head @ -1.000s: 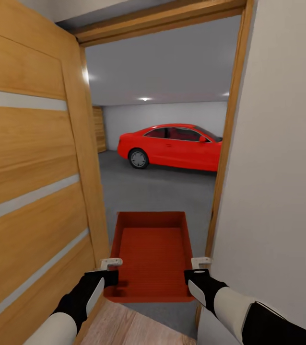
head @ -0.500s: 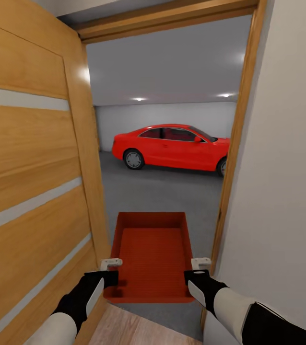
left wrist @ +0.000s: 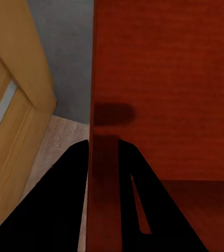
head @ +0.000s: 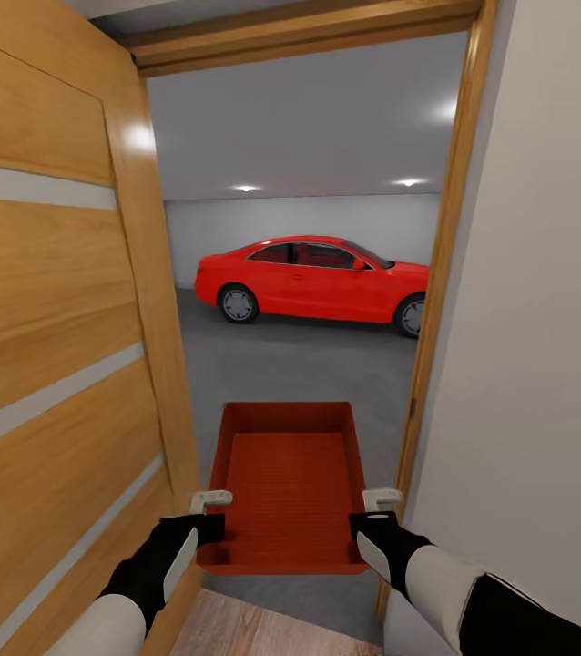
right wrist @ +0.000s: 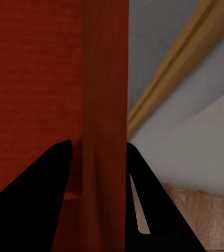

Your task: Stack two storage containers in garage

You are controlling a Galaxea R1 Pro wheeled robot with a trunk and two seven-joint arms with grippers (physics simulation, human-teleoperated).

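Carrying one orange-red storage container [head: 289, 487] level through a doorway, open top up, ribbed base visible from the head view. Left gripper [head: 210, 516] clamped on the container's left wall near the near corner, one finger outside and one inside, as seen astride the wall [left wrist: 104, 157] in the left wrist view. Right gripper [head: 371, 516] clamped likewise on the right wall [right wrist: 104, 131], fingers on either side of it in the right wrist view. Container held between both arms, clear of the ground, far end reaching past the threshold over the dark grey concrete floor [head: 300, 364]. Near end above the strip of light wood plank flooring [head: 263, 629] at the bottom of the head view. Open wooden door [head: 54, 319] with frosted strips just beside the container on the left; door frame [head: 436, 273] and white wall [head: 536, 319] close on the right. Beyond the doorway, the garage: red car [head: 318, 278] parked side-on against a white back wall [head: 290, 219], grey ceiling [head: 300, 118] with lit spots.
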